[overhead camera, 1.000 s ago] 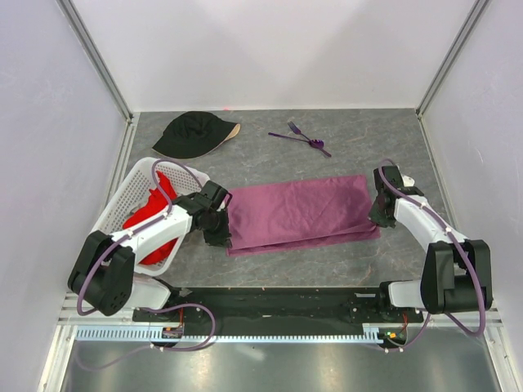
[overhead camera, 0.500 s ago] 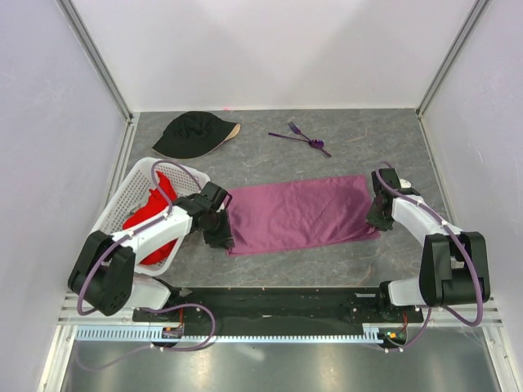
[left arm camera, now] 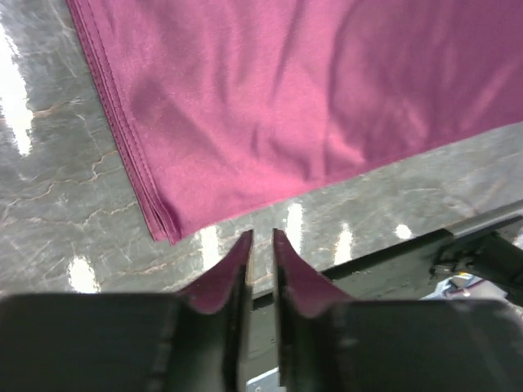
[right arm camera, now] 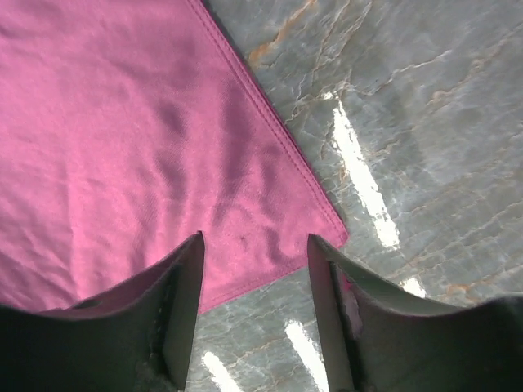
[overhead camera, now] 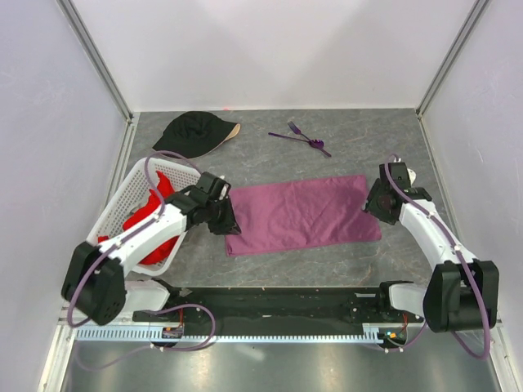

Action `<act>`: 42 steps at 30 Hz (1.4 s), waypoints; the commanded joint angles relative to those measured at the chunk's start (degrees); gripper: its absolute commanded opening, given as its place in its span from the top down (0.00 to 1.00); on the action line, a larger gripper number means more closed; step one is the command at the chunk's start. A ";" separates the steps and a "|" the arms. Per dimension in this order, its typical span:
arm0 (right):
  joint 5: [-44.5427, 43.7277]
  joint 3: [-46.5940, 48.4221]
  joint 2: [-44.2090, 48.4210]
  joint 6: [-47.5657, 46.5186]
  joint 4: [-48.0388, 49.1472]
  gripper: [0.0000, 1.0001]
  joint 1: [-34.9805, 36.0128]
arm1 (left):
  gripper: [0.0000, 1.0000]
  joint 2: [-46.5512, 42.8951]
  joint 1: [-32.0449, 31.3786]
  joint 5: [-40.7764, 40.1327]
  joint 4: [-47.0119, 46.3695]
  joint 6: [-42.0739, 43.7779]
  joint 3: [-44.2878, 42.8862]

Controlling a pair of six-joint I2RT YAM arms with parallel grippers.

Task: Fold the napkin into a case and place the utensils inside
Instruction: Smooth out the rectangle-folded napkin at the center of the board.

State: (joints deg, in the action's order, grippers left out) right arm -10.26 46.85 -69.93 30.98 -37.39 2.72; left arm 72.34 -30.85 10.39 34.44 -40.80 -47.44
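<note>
**Napkin** (overhead camera: 302, 214): laid flat on the surface (overhead camera: 351, 159) as a long folded rectangle between the two arms.

**Utensils** (overhead camera: 304, 137): left at the far side, well apart from the cloth.

**Left fingers** (left arm camera: 239, 273): kept nearly together with a narrow gap, nothing between them, just off the near left corner.

**Right fingers** (right arm camera: 181, 310): spread wide over the near right corner, nothing grasped.

**Step:** judged to fall between folds, with one fold laid and let go and no pocket yet formed.

**Next move:** a fresh pinch on an edge is called for, with all layers taken together so that the stack is not slid apart.

**Views:** stacked hems at the left end are shown only by the left wrist camera, perhaps three or four layers, though the count cannot be fixed. A plain stitched corner is given by the right wrist camera. The utensils, cap (overhead camera: 194, 133) and basket (overhead camera: 122, 196) are shown overhead alone.
</note>
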 commanded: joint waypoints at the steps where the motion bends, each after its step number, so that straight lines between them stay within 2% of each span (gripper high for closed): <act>1: -1.49 -2.81 -3.10 0.74 3.02 0.49 -0.17 | 0.87 5.18 -0.44 0.42 -3.50 1.60 1.46; 4: -5.11 -4.83 -5.21 1.80 3.28 0.56 -0.26 | 0.94 8.08 -0.35 -1.95 -3.15 1.51 3.22; 8: -4.69 -7.38 -7.15 3.03 5.83 0.59 -0.26 | 0.95 9.93 -0.35 -6.34 -2.80 -0.33 5.60; 9: -4.24 -6.95 -7.41 2.51 5.92 0.62 -0.26 | 0.96 10.02 -0.44 -6.44 -2.45 -0.16 5.52; 12: -3.97 -4.07 -5.14 1.10 5.31 0.62 -0.26 | 0.97 7.92 -0.61 -6.61 -0.69 0.45 3.85; 14: -3.89 -1.77 -3.90 -0.57 5.30 0.60 -0.26 | 0.90 3.88 -0.61 -5.74 -0.51 0.98 1.57; 15: -3.45 0.50 -3.90 -0.92 5.74 0.55 -0.35 | 0.86 2.91 -0.53 -5.39 -0.42 1.33 0.43; 16: -2.75 1.74 -4.33 -1.45 6.35 0.53 -0.26 | 0.79 2.72 0.52 -4.77 -0.42 1.94 -2.54; 17: -1.79 3.06 -5.12 -1.62 6.88 0.51 -0.26 | 0.78 3.59 1.40 -3.03 -0.42 2.38 -4.40; 21: 3.66 12.62 -15.28 -2.07 9.26 0.46 -0.26 | 0.81 12.98 6.23 -1.34 -0.07 5.20 -15.47; 23: 4.90 15.63 -18.91 -2.68 9.79 0.46 -0.26 | 0.88 19.99 7.29 -1.25 0.89 6.60 -21.97; 27: 4.81 20.81 -26.29 -3.03 12.59 0.56 -0.35 | 0.95 29.95 8.61 -5.03 3.26 8.45 -31.28; 32: 5.25 24.34 -31.84 -3.30 14.18 0.64 -0.26 | 0.98 35.50 9.49 -7.13 4.41 9.33 -34.73; 42: 3.93 27.41 -39.30 -4.09 17.26 0.66 -0.26 | 0.98 41.48 9.93 -15.84 6.69 11.97 -37.02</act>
State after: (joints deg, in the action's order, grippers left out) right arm -5.80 71.11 -105.93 27.94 -23.05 2.61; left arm 110.89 -21.45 -0.03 39.57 -32.49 -81.10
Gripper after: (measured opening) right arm 0.345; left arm 0.026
